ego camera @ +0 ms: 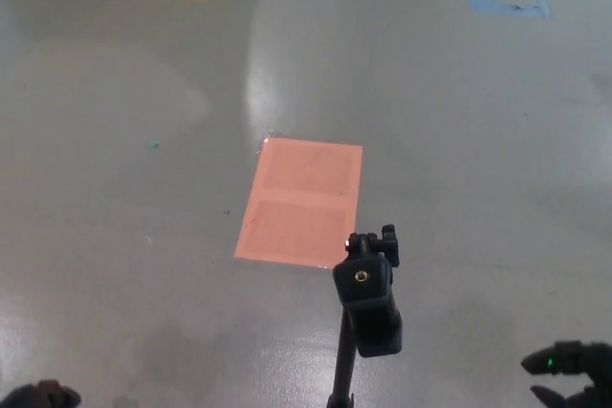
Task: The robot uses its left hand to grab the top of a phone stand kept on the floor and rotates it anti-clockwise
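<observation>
while our black three-fingered left hand (38,395) shows only as a sliver at the bottom-left edge, we cannot tell its finger spread; it touches nothing. our right hand (572,375), fingers apart, holds nothing. the black phone stand (367,305) rises bottom-centre, just beside the orange floor rectangle (301,201); its base is cut off.

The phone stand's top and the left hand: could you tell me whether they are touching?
Apart. The head view shows bare floor between the left hand at the bottom-left corner and the phone stand's top.
</observation>
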`<state>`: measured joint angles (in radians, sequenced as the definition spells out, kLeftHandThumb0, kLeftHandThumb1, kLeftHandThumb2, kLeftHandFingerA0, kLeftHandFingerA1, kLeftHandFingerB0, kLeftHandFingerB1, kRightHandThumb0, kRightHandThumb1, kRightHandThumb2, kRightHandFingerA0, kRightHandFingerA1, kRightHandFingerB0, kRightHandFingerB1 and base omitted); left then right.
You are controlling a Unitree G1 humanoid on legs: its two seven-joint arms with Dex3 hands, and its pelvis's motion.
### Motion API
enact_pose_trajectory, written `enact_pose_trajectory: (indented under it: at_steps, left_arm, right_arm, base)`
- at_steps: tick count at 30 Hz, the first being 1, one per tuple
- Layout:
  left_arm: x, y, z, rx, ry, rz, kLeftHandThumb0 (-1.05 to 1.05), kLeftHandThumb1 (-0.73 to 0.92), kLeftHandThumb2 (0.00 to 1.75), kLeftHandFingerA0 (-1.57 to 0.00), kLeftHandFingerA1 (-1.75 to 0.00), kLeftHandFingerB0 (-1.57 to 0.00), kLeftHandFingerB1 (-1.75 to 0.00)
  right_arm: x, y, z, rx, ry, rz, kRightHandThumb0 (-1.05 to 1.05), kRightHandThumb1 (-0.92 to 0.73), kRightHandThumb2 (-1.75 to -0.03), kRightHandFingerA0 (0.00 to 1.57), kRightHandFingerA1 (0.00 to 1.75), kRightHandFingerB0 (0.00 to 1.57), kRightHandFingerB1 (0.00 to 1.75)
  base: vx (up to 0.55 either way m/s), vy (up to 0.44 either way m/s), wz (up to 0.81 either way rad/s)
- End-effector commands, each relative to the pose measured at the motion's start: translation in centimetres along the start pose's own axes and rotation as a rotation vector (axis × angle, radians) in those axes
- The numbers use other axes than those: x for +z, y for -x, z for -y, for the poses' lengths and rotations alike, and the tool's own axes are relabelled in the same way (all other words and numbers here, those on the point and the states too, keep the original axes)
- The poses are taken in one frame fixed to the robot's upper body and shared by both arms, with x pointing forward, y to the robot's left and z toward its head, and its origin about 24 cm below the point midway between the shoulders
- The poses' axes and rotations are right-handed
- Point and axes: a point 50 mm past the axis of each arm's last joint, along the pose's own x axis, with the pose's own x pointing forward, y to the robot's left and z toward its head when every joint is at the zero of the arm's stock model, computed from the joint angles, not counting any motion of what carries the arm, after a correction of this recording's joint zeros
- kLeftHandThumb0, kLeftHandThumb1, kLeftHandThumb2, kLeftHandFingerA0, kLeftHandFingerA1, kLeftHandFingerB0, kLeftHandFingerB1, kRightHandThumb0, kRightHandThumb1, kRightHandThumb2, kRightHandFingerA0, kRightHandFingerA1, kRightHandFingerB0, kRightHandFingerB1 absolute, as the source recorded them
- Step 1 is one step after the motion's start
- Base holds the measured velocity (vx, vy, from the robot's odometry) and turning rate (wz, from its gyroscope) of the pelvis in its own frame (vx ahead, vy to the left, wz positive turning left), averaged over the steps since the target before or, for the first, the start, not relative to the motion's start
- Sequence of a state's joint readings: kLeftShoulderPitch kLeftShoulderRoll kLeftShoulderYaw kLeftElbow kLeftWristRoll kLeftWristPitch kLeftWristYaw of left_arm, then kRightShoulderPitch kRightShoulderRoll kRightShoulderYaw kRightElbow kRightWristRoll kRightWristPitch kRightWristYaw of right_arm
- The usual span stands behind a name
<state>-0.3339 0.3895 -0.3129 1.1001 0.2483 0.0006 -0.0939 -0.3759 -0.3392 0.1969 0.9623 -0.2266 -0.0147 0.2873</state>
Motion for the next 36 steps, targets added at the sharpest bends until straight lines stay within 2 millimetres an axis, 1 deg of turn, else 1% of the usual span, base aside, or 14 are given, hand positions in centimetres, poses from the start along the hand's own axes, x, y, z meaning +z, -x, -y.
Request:
enact_pose_trajectory:
  at_steps: [1,2,3,6,7,9,15,16,18,25,26,32,35,36]
  left_arm:
    - [0.8,0.2,-1.8,0.117,-0.252,0.111,-0.40,0.68,0.62,-0.37,-0.49,-0.10,-0.21]
    - [1.0,0.3,-1.9,0.126,-0.254,0.125,-0.40,0.68,0.62,-0.37,-0.49,-0.10,-0.21]
    - [2.6,0.6,-2.2,0.177,-0.227,0.229,-0.32,0.49,1.00,0.00,-0.47,0.00,-0.49]
    - [5.1,1.7,-2.6,0.265,-0.193,0.455,-0.63,0.48,0.78,-0.12,-0.41,-0.05,-0.24]
    - [6.3,2.4,-2.8,0.280,-0.177,0.544,-0.67,0.49,0.79,-0.11,-0.41,-0.03,-0.22]
    - [8.2,3.8,-2.9,0.306,-0.143,0.695,-0.67,0.57,0.57,-0.15,-0.29,0.00,-0.24]
    - [13.2,9.7,-2.4,0.286,-0.079,1.133,-0.65,0.40,0.77,-0.07,-0.25,0.00,-0.16]
    - [14.1,11.2,-2.3,0.276,-0.081,1.210,-0.66,0.41,0.77,-0.07,-0.16,-0.02,-0.16]
    - [14.7,12.1,-2.2,0.267,-0.081,1.252,-0.64,0.40,0.77,-0.05,-0.16,-0.01,-0.19]
    - [17.0,17.2,-1.6,0.219,-0.155,1.416,-0.68,0.42,0.78,-0.02,-0.22,0.00,-0.19]
    - [17.1,17.6,-1.6,0.216,-0.167,1.430,-0.67,0.42,0.78,-0.03,-0.23,0.00,-0.20]
    - [17.7,19.5,-1.2,0.215,-0.221,1.491,-0.65,0.46,0.55,-0.09,-0.28,0.00,-0.19]
    - [18.3,20.9,-1.0,0.244,-0.273,1.556,-0.70,0.44,0.79,-0.09,-0.27,0.00,-0.17]
    - [18.4,21.2,-0.9,0.257,-0.283,1.578,-0.68,0.44,0.77,-0.09,-0.18,0.00,-0.17]
  right_arm:
    - [-0.3,0.5,1.3,0.129,0.096,-0.028,-0.47,-0.77,-0.62,0.53,0.40,0.39,0.35]
    - [-0.3,0.5,1.3,0.130,0.095,-0.026,-0.47,-0.77,-0.62,0.53,0.40,0.39,0.35]
    - [-0.2,0.5,1.5,0.128,0.098,-0.024,-0.48,-0.76,-0.63,0.53,0.39,0.36,0.34]
    - [-0.2,0.5,1.5,0.129,0.094,-0.023,-0.54,-0.64,-0.87,0.46,0.52,0.33,0.47]
    - [-0.2,0.5,1.5,0.129,0.094,-0.025,-0.48,-0.76,-0.62,0.52,0.39,0.37,0.34]
    - [-0.2,0.4,1.5,0.128,0.091,-0.028,-0.49,-0.75,-0.63,0.53,0.39,0.37,0.34]
    - [-0.2,0.4,1.5,0.127,0.084,-0.030,-0.47,-0.75,-0.62,0.52,0.39,0.38,0.34]
    - [-0.3,0.4,1.5,0.127,0.081,-0.030,-0.53,-0.63,-0.87,0.46,0.52,0.34,0.47]
    - [-0.3,0.4,1.6,0.126,0.077,-0.031,-0.46,-0.75,-0.62,0.51,0.39,0.37,0.34]
    - [-0.2,0.4,1.6,0.128,0.094,-0.023,-0.47,-0.76,-0.63,0.51,0.39,0.38,0.35]
    - [-0.1,0.4,1.6,0.128,0.092,-0.023,-0.52,-0.64,-0.87,0.45,0.52,0.34,0.47]
    - [0.0,0.5,1.7,0.130,0.089,-0.021,-0.46,-0.77,-0.63,0.51,0.39,0.37,0.34]
    - [0.0,0.4,1.9,0.126,0.085,-0.020,-0.53,-0.64,-0.87,0.45,0.52,0.33,0.47]
    - [0.1,0.4,1.8,0.127,0.084,-0.020,-0.47,-0.75,-0.62,0.51,0.39,0.37,0.34]
  base:
    - [0.00,0.000,0.00]
    - [0.00,0.000,0.00]
    - [0.00,0.000,0.00]
    - [0.00,0.000,0.00]
    - [0.00,0.000,0.00]
    - [0.00,0.000,0.00]
    - [0.00,0.000,0.00]
    - [0.00,0.000,0.00]
    - [0.00,0.000,0.00]
    - [0.00,0.000,0.00]
    - [0.00,0.000,0.00]
    - [0.00,0.000,0.00]
    - [0.00,0.000,0.00]
    - [0.00,0.000,0.00]
